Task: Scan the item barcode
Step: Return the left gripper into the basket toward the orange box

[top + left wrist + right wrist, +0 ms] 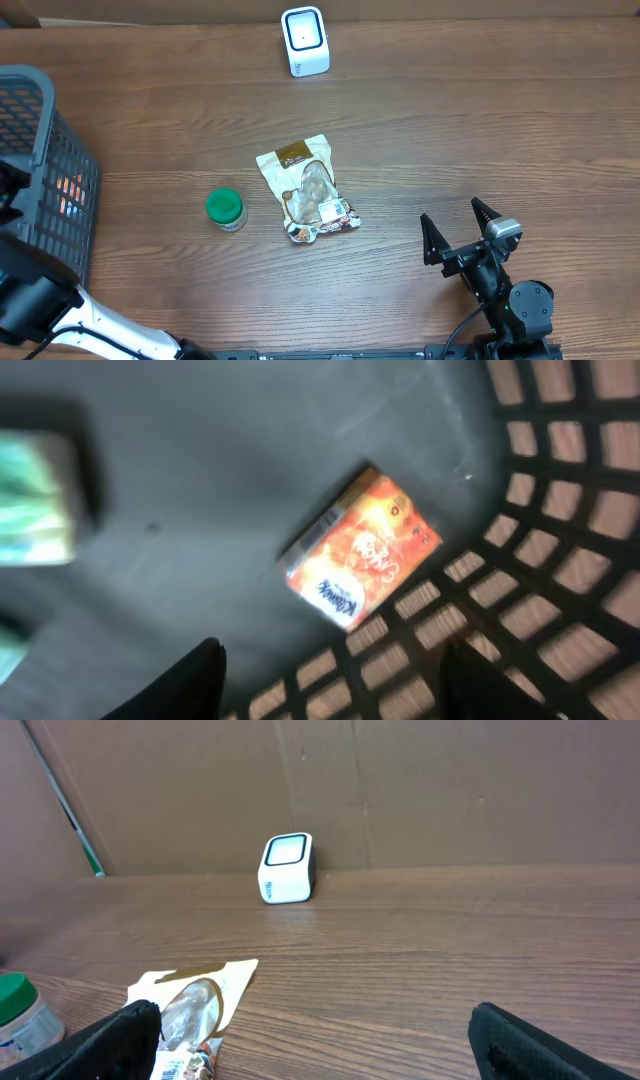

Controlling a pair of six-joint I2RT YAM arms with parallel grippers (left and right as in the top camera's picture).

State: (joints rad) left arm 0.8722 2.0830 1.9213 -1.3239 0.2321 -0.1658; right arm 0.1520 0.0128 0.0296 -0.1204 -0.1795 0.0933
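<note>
- A brown wooden table fills the overhead view, and a plain cardboard-coloured wall shows behind it in the right wrist view. The white scanner stands at the top centre of the overhead frame.
- At the left edge sits a dark mesh basket, with the left arm reaching into it from the lower left corner.
- In the middle of the left wrist view, an orange packet lies flat and askew on the basket's dark floor, close to the mesh wall. I take it to be the item to scan.
- A blurred green thing sits at the left edge of that view; I cannot tell what it is.
- The left gripper hangs over the basket floor, jaws partway apart and empty. The packet lies above the fingers in the frame, outside the gap.
- The right gripper sits at the lower right of the overhead frame, jaws spread wide and holding nothing.
- In the middle of the table lie a snack pouch and, just to its left, a green-lidded jar, not touching.
- To pick well, I'd bring the gap over the packet and turn the wrist to match its slant. The fingers should go right down to the floor while staying clear of the mesh.
- A barcode shows on the packet's narrow side, so gripping by the other edges would leave it free for the scanner.
</note>
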